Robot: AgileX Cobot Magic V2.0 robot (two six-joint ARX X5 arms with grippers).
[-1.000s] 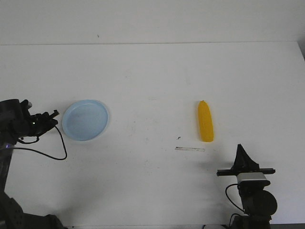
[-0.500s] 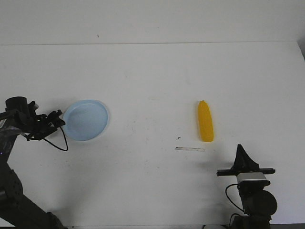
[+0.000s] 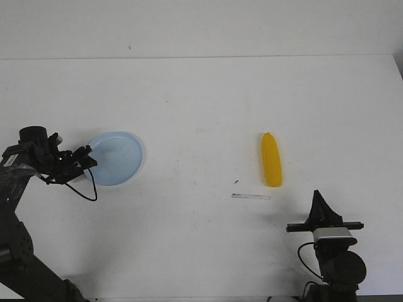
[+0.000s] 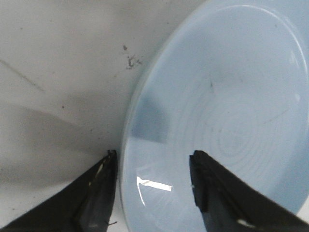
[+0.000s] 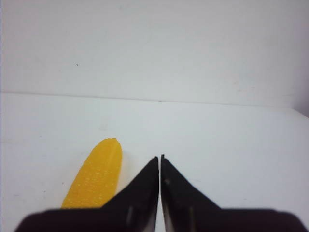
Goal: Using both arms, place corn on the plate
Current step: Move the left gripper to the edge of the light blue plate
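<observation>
Noted left gripper [image 4: 152, 164] jaws apart astride plate [image 4: 231, 111] rim, right gripper [image 5: 160, 162] jaws together beside corn [image 5: 94, 181] on bench [image 3: 201, 107]; risk judged: closing could tip plate.

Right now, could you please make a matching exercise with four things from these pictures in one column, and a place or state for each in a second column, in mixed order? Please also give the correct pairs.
Column 1
1. corn
2. plate
3. left end effector
4. right end effector

Column 2
A. shut, holding nothing
B. open, fingers on either side of the plate's rim
C. lying on the table's right half
D. pale blue, with no food on it

Pairs: 1-C, 2-D, 3-B, 4-A
</observation>
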